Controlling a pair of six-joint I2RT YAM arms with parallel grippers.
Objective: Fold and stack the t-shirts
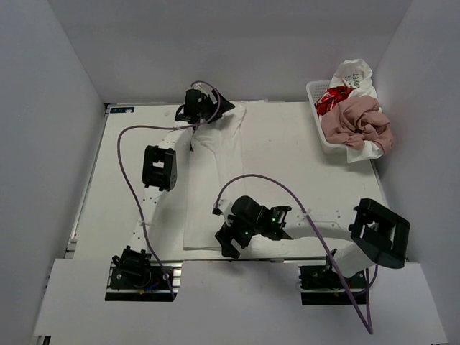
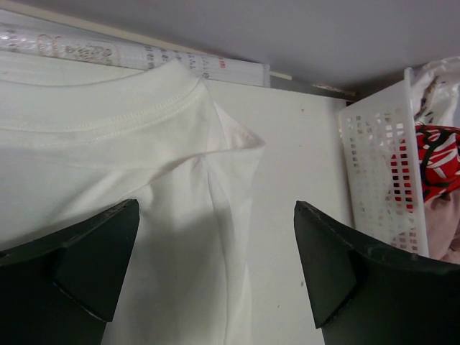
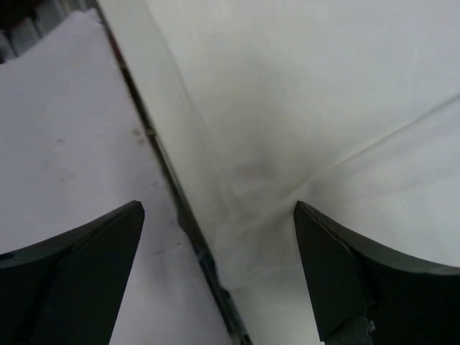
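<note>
A white t-shirt [image 1: 214,180] lies folded lengthwise down the middle of the table. My left gripper [image 1: 224,108] is open at its far end, above the collar and shoulder [image 2: 144,108], jaws either side of the shirt's folded edge and empty [image 2: 215,266]. My right gripper [image 1: 230,244] is open and empty over the shirt's near hem corner [image 3: 251,251], by the table's front edge. A dusty pink tee [image 1: 356,122], a red tee with black and white print [image 1: 332,99] and a white tee with black lettering [image 1: 353,75] are bunched in the basket.
The white lattice basket [image 1: 314,100] stands at the back right corner; it shows in the left wrist view [image 2: 374,165] just right of the left gripper. A dark gap [image 3: 180,208] marks the table's front edge, with a white board [image 3: 72,144] beyond it. White walls surround the table.
</note>
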